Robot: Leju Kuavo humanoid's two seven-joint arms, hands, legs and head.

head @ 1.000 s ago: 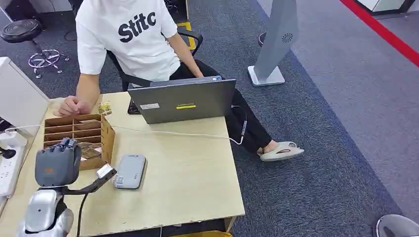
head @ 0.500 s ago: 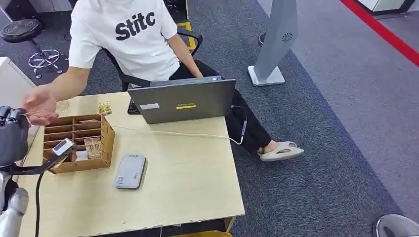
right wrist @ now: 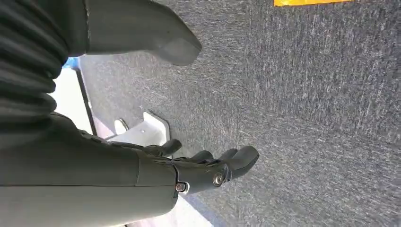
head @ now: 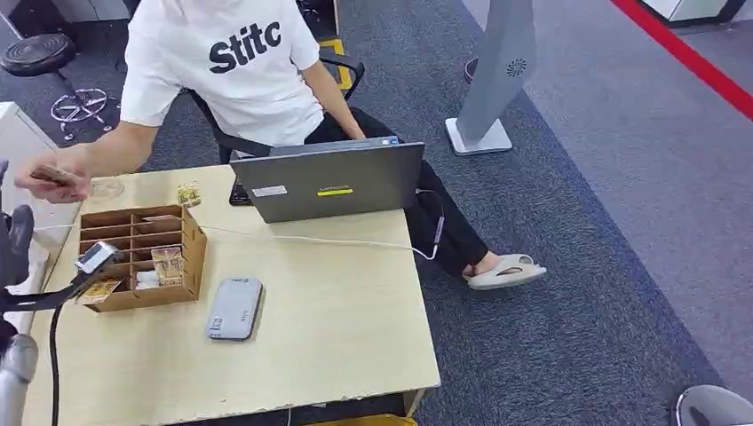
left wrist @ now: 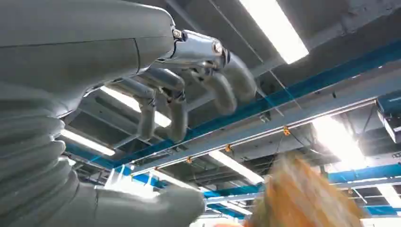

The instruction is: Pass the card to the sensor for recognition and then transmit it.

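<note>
Left hand (left wrist: 189,80) now empty, card (head: 51,175) in person's hand (head: 55,180)

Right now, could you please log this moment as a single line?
stage: handover | card: in person's hand | left hand: open, raised | right hand: open, hanging | card reader: on table

You see a light wooden table (head: 337,328) on dark grey carpet (head: 604,266), with a red stripe (head: 684,55) across the far corner. A black stool (head: 37,55) and a grey floor stand (head: 493,80) sit beyond. Overhead, long ceiling lights (left wrist: 276,30) run between blue beams (left wrist: 331,75).
</note>
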